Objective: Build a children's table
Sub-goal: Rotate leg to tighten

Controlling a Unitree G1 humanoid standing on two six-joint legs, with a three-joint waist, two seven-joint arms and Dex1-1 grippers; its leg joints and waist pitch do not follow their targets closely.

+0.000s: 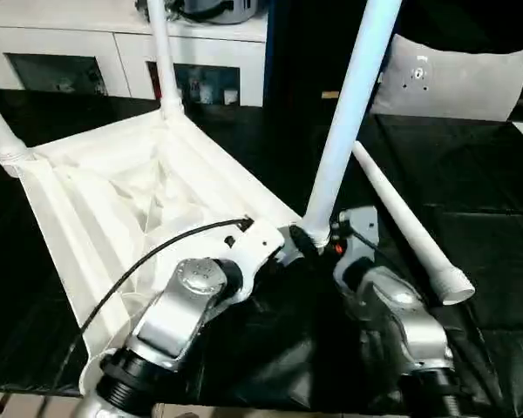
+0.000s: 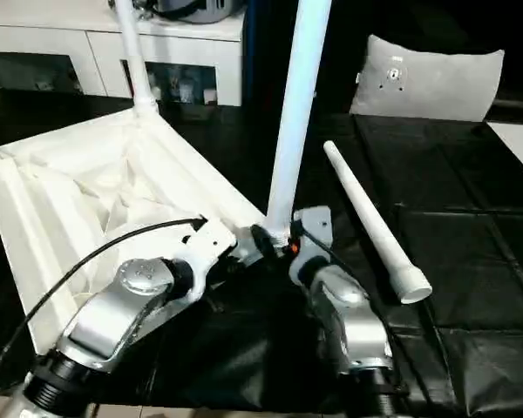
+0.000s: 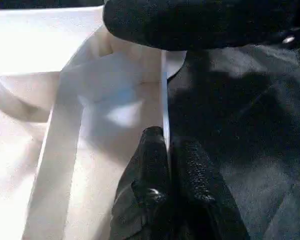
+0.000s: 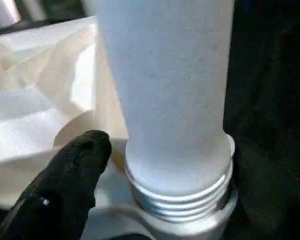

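Observation:
The children's table top (image 1: 113,200) lies upside down on the black surface, ribbed underside up. Three white legs stand in its corner sockets: one at the far left (image 1: 0,131), one at the back (image 1: 161,52) and a near one (image 1: 349,113). The near leg's thread (image 4: 180,200) shows above its socket. A fourth leg (image 1: 410,226) lies loose to the right. My left gripper (image 3: 167,145) is shut on the top's thin rim beside the near socket. At that leg's base, my right gripper (image 1: 318,233) straddles the leg, and its visible finger (image 4: 75,175) stands slightly off the leg.
A white cabinet (image 1: 87,43) with shelves runs along the back left. A grey cushion (image 1: 458,78) sits at the back right. Black cloth (image 1: 479,192) covers the work surface. A black cable (image 1: 148,261) loops from my left forearm over the table top.

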